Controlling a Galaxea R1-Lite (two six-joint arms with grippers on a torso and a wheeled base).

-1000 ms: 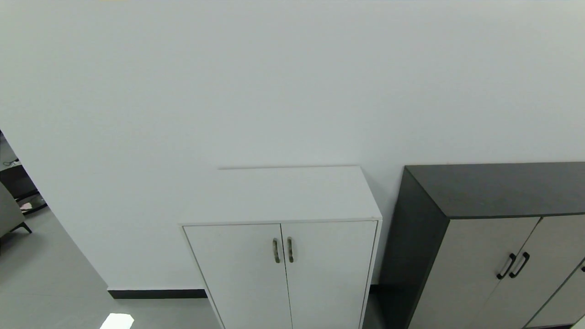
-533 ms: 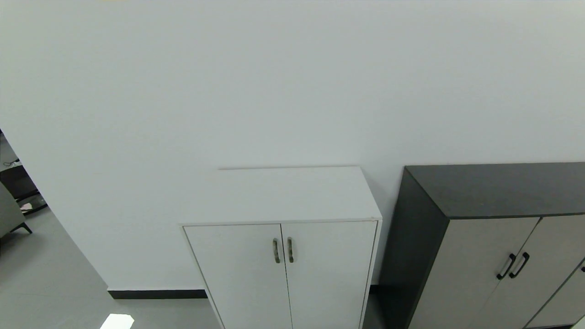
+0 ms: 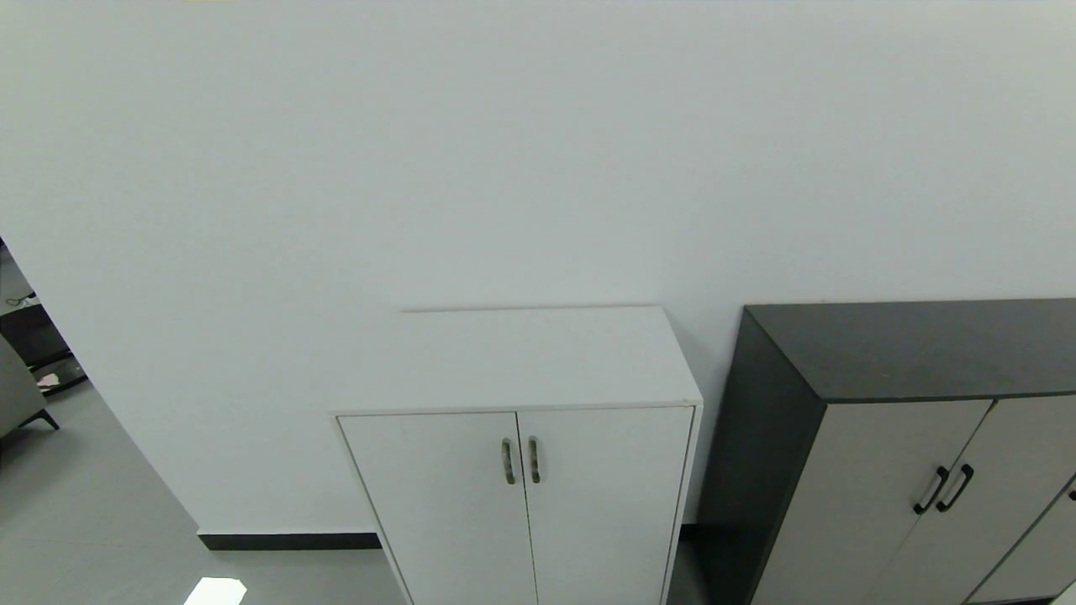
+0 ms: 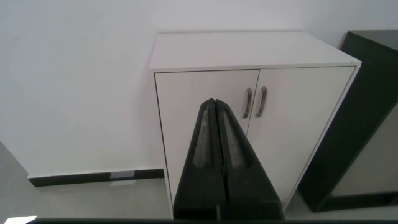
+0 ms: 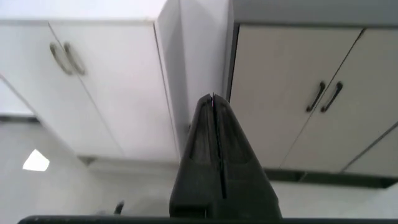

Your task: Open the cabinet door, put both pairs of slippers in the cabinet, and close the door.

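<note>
A white cabinet (image 3: 521, 470) stands against the wall with both doors shut and two metal handles (image 3: 520, 460) side by side at the middle. My left gripper (image 4: 215, 102) is shut and empty, a short way in front of the left door (image 4: 205, 124), with the handles (image 4: 255, 102) just beside its tip. My right gripper (image 5: 213, 98) is shut and empty too, pointing at the gap between the white cabinet (image 5: 112, 81) and the dark one (image 5: 298, 93).
A dark cabinet (image 3: 891, 437) with grey doors and black handles (image 3: 943, 488) stands right of the white one, a narrow gap between them. Grey floor (image 3: 92, 538) lies open to the left, with a chair (image 3: 17, 395) at the far left edge.
</note>
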